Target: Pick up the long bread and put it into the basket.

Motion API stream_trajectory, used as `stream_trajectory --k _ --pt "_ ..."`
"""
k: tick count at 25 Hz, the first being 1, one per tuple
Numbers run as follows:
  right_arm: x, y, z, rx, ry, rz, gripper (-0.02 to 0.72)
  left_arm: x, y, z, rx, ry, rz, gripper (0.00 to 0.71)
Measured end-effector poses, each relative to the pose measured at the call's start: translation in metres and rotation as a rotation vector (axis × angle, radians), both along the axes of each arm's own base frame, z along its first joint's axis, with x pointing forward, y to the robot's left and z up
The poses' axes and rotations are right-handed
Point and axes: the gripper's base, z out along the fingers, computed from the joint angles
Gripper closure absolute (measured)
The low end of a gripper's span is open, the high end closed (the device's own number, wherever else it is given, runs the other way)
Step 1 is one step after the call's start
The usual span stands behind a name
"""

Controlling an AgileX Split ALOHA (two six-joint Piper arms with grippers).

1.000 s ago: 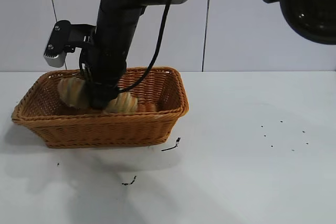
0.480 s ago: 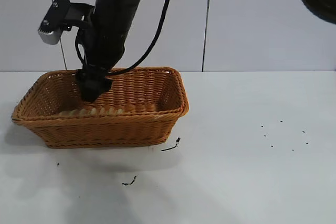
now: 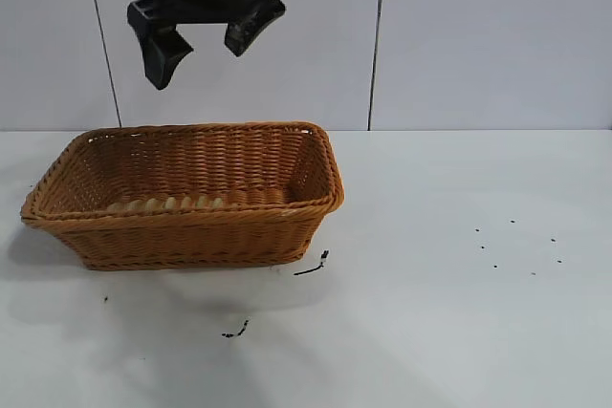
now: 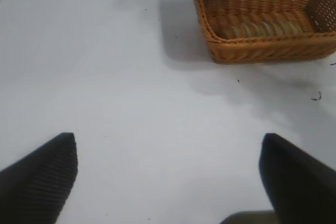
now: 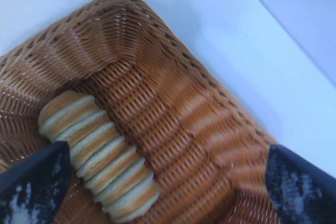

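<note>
The placing step looks finished: the long bread (image 3: 177, 204) lies flat on the floor of the basket (image 3: 316, 200), along the wall nearest the exterior camera, only its ridged top peeking over the braided rim. The right wrist view confirms it, the loaf resting lengthwise against one long side wall with nothing gripping it. The right gripper (image 3: 203, 43) hangs high above the basket, at about 12 o'clock from the loaf in the exterior view, fingers spread wide and empty, pointing steeply down toward the wicker. What remains, as I judge it, is only to carry that arm clear and park it; no fresh grasp seems needed, and the one care is to keep the dangling cable from brushing the rim. The left gripper (image 4: 168, 182) sits well apart from the basket over bare table (image 4: 115, 87), tilted gently downward, its two fingers apart and holding nothing.
</note>
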Motion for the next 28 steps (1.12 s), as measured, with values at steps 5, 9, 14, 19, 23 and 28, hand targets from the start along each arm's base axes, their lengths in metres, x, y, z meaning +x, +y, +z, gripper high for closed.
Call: stream_trajectory --k 5,9,14,19,23,28 --pt "0.029 -0.054 0.000 -0.003 0.010 -0.122 0.014 0.000 0.000 0.000 0.000 0.000 0.000 0.017" --pt "0.054 -0.118 -0.001 -0.016 0.026 -0.250 0.014 0.000 0.000 0.000 0.000 0.000 0.000 0.017" --pt "0.071 -0.196 -0.002 -0.020 0.044 -0.407 0.014 0.000 0.000 0.000 0.000 0.000 0.000 0.017" --pt "0.075 -0.243 -0.003 -0.016 0.070 -0.499 0.014 0.000 0.000 0.000 0.000 0.000 0.000 0.017" --pt "0.070 -0.253 -0.006 -0.033 0.126 -0.515 0.014 0.000 0.000 0.000 0.000 0.000 0.000 0.017" --pt "0.066 -0.257 -0.005 -0.029 0.156 -0.520 0.014 0.000 0.000 0.000 0.000 0.000 0.000 0.017"
